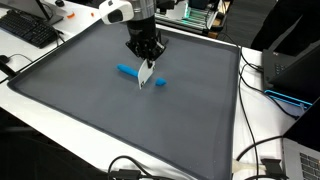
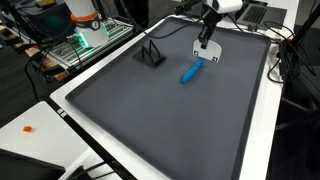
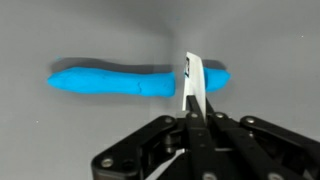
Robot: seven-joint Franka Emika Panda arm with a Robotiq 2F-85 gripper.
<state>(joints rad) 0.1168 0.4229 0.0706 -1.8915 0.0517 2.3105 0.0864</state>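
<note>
Even, fairly bright light falls from overhead in both exterior views. The dark mat on the table takes it without glare, and the gripper throws only a small, soft shadow. A green glow sits at 10 o'clock in an exterior view, and a blue glow at 3 o'clock. Both frames are small and grainy.

In the wrist view the blue object is fairly sharp, with a faint soft shadow at its edge. The white strip looks nearly washed out. The black fingers at 6 o'clock are dark and out of focus.
</note>
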